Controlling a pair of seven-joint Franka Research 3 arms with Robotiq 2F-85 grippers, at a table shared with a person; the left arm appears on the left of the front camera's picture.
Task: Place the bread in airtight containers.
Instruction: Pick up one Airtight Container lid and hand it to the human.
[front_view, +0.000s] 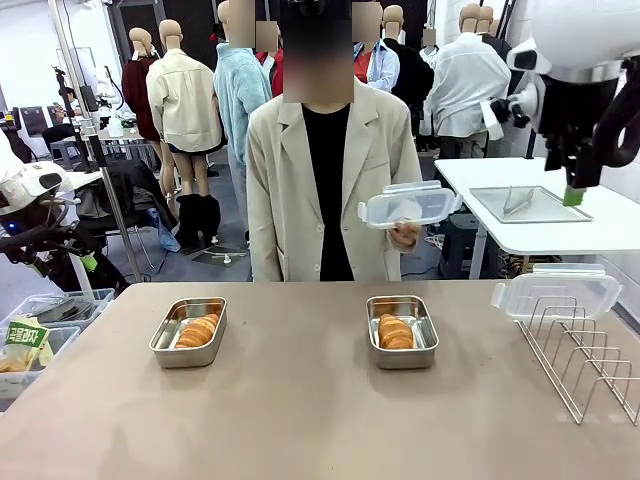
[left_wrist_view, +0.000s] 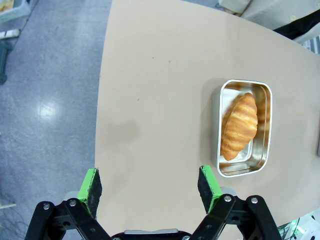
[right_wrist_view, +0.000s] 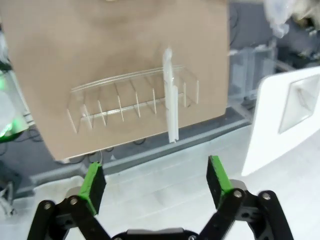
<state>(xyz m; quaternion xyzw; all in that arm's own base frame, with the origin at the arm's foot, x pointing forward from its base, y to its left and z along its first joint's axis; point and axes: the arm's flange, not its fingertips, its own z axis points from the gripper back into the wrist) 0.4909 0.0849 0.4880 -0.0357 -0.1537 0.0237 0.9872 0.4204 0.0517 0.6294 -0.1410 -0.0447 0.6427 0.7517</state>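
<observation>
Both bread rolls (front_view: 197, 330) (front_view: 396, 332) lie in lidless tins (front_view: 185, 360) (front_view: 402, 361) by the worktop's (front_view: 300, 420) far edge; both grippers' (left_wrist_view: 150, 187) (right_wrist_view: 157, 180) jaws are released.

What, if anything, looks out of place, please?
Nothing spilled or damaged. Two golden ridged rolls lie in shiny rectangular steel tins, both uncovered: one clear plastic lid stands in the wire rack; the person's hand holds another.

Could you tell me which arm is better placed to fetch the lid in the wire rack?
Probably the right: the open right gripper looks down at the lid in the rack; the left gripper hovers at the table's other side.
</observation>
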